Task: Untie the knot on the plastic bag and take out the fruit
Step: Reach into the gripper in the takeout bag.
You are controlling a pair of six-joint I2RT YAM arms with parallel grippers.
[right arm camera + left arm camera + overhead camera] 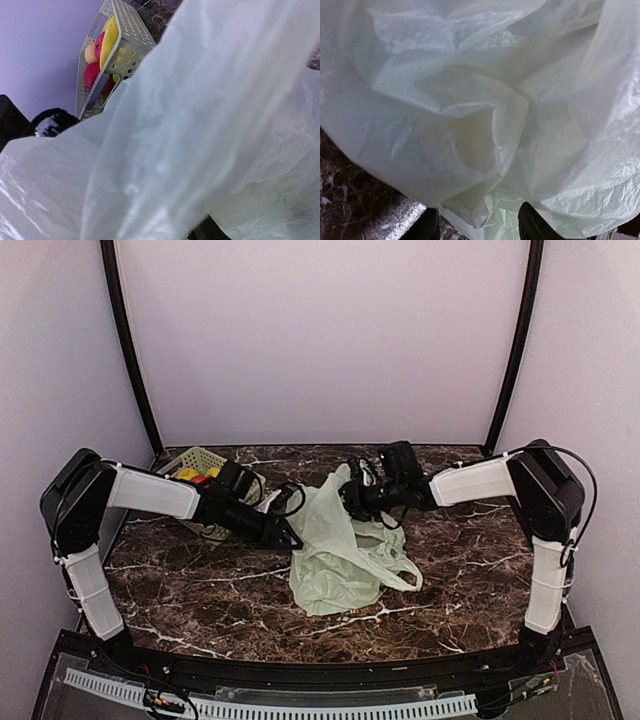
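Note:
The plastic bag [335, 555] lies slack and crumpled in the middle of the table, one loop handle [398, 578] spread out at its right. I cannot make out the knot. My left gripper [293, 538] is at the bag's left edge. In the left wrist view its dark fingers [426, 227] stand apart, open, with bag film [470, 125] hanging just beyond them. My right gripper [350, 498] is at the bag's raised upper corner. Film [190, 130] covers its wrist view and only one finger [207, 231] shows. The fruit [106, 40], yellow and red pieces, sits in the basket.
The pale green perforated basket [205, 458] stands at the back left, right behind my left arm. Dark marble tabletop [200, 590] surrounds the bag. Purple walls and black frame posts [125, 340] close in the back and sides.

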